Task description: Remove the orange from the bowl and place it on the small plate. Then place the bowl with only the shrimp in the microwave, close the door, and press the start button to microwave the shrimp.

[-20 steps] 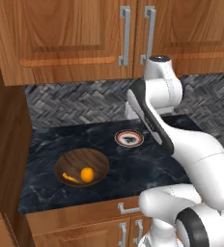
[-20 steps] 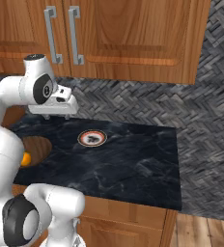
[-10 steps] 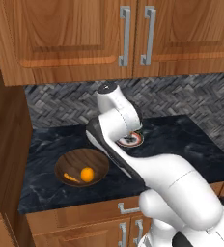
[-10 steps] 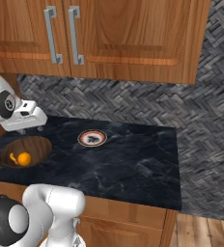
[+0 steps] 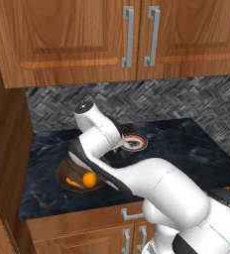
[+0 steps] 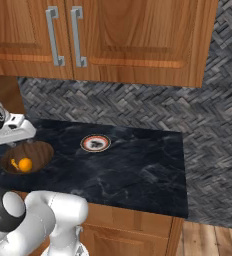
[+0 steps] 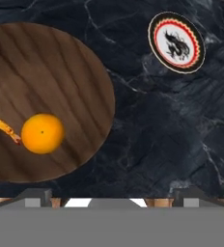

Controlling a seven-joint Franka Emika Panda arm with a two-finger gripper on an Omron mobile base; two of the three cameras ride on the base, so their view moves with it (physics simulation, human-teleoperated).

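1. Bowl [image 7: 46,77]: wide, shallow, round, dark brown wood with visible grain. It sits on the black marbled worktop [image 6: 133,170] near the worktop's left end, close to the front edge. In the left base view the white arm [image 5: 137,173] covers part of the bowl.
2. Gripper [image 7: 111,195]: two small dark finger tips, both [image 7: 34,195] rising at the bottom of the hand view. They stand wide apart with nothing between them. They hang above the worktop, beside the bowl's rim on the plate side, touching nothing.
3. Small round plate [image 6: 95,143]: white face, dark centre, red-brown rim. It lies flat on the worktop toward the back edge, well apart from the bowl, with bare worktop between the two.
4. Orange [image 7: 42,133]: small, round, bright orange fruit, resting inside the bowl on its floor, toward the side nearest the worktop's front edge.
5. Shrimp [image 7: 0,126]: thin, curved orange piece, also inside the bowl, just beside the orange. One end reaches the fruit; whether they touch I can't tell.
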